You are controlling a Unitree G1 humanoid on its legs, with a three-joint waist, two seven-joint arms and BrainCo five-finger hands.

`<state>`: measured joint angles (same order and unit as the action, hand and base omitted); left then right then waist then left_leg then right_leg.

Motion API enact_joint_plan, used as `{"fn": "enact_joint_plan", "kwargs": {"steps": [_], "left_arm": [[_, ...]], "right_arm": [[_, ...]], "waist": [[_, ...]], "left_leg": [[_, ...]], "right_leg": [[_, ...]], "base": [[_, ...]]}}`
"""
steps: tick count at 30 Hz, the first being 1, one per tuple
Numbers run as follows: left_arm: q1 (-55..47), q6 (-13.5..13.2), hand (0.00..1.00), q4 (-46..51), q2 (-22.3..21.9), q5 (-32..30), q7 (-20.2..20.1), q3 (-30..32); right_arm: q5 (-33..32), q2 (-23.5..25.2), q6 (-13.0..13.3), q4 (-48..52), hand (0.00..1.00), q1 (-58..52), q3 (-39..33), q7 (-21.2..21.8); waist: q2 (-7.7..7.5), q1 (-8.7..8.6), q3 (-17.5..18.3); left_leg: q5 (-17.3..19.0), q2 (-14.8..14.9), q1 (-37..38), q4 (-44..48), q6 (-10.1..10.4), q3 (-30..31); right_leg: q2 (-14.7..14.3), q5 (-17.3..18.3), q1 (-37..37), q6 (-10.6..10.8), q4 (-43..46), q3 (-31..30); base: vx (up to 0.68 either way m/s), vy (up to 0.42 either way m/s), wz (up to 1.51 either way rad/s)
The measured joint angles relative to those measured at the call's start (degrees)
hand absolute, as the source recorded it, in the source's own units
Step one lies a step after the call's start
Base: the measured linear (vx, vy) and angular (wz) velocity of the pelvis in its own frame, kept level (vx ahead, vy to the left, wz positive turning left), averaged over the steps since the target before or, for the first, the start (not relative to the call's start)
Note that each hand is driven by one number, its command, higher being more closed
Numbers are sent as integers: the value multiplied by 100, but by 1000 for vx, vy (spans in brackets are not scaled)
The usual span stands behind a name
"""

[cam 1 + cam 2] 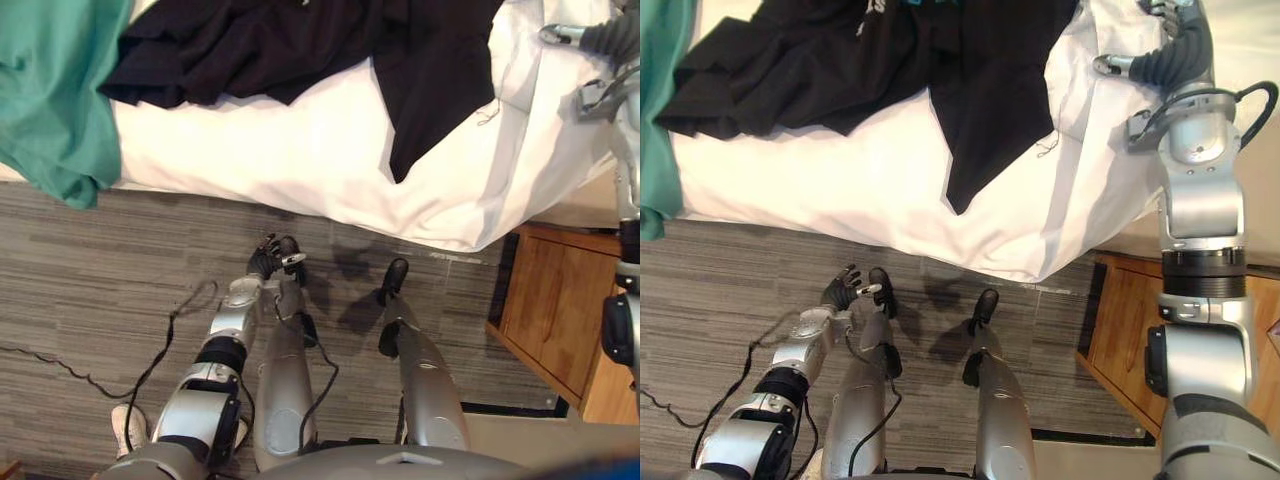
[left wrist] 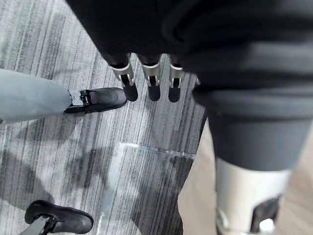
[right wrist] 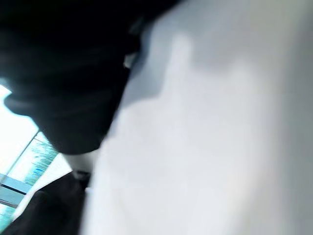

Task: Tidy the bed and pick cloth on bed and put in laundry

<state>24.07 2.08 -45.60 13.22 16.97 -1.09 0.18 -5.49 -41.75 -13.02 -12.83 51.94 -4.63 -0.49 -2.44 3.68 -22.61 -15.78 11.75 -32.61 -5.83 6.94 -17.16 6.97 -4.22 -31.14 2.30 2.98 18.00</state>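
Low beside the bed, the robot's left hand (image 1: 272,258) hangs over the grey striped floor (image 1: 100,290), holding nothing. In the left wrist view its fingers (image 2: 128,81) point down at the floor, straight and relaxed, set side by side.

On the bed (image 1: 300,160), covered in a white sheet, a black cloth (image 1: 300,45) lies rumpled across the far part. One narrow end trails toward the near edge without reaching it. A green cloth (image 1: 55,90) sits just beside it on the robot's left and drapes over the bed's near edge toward the floor. Neither cloth is in a hand.

The right arm reaches up on the robot's right, with the right hand (image 1: 1160,60) over the white sheet at the bed's right corner, near the black cloth's right edge. Whether its fingers are spread or curled cannot be told, and the right wrist view gives just the dark cover against white bedding. A wooden nightstand (image 1: 560,310) stands on the floor at the bed's right corner, below the raised arm.
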Motion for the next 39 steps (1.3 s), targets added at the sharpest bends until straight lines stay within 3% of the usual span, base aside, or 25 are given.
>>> {"fn": "enact_joint_plan", "kwargs": {"steps": [7,11,17,19,22,23,28,34,39], "left_arm": [[-316,-4,0,335,98,54,-104,35],[-542,-16,0,379,110,49,-100,48],[-944,-28,0,372,61,59,-99,214],[-1166,-83,0,338,18,69,-101,236],[-1412,-193,0,241,-130,69,-105,273],[-1514,-252,0,132,-206,68,-107,273],[-1776,-368,0,-97,-454,69,-160,411],[-2149,-571,0,-175,-620,165,-211,841],[-2397,-629,0,-260,-775,160,-403,1051]], "right_arm": [[-691,-12,749,116,100,-1254,-496,6],[-1012,16,1158,465,100,-2245,-1123,-148],[-1274,624,1581,504,100,-3270,-1884,-679],[-1503,920,1707,529,100,-3680,-2246,-869],[-1695,1264,1744,529,100,-4037,-2465,-1057],[-1758,1397,1802,530,0,-4169,-2468,-1106],[-2225,2061,1986,676,0,-4300,-2611,-1262],[-2532,3046,2099,423,0,-4563,-2898,-1634],[-2529,3402,2299,395,0,-5159,-3299,-1973]], "waist": [[-3,17,3],[-8,-14,16],[-48,-91,93],[-49,-113,266],[-25,-153,436],[-24,-168,562],[22,-248,715],[21,-286,748],[-2,-421,1008]], "left_leg": [[-40,21,469,2,14,-334],[119,50,677,-13,-112,-537],[133,59,1193,5,-104,-889],[169,81,1349,-7,-59,-1046],[265,119,1599,-13,-49,-1174],[289,128,1667,-14,-34,-1250],[486,129,1966,-14,-158,-1426],[563,75,2413,-3,-74,-1571],[623,94,2689,1,4,-1830]], "right_leg": [[5,115,483,7,12,25],[-28,104,709,22,-100,0],[-46,85,1170,47,-248,-170],[-64,85,1237,48,-256,-302],[-103,89,1423,50,-292,-370],[-115,93,1450,50,-294,-454],[-121,128,1668,75,-295,-559],[-62,282,2064,125,-247,-625],[-70,390,2208,133,-183,-734]], "base": [[54,-18,2],[55,-21,-4],[47,-26,-13],[26,-31,-27],[19,-25,-24],[31,-30,-27],[22,-7,-11],[82,5,-3],[89,-11,-14]]}}
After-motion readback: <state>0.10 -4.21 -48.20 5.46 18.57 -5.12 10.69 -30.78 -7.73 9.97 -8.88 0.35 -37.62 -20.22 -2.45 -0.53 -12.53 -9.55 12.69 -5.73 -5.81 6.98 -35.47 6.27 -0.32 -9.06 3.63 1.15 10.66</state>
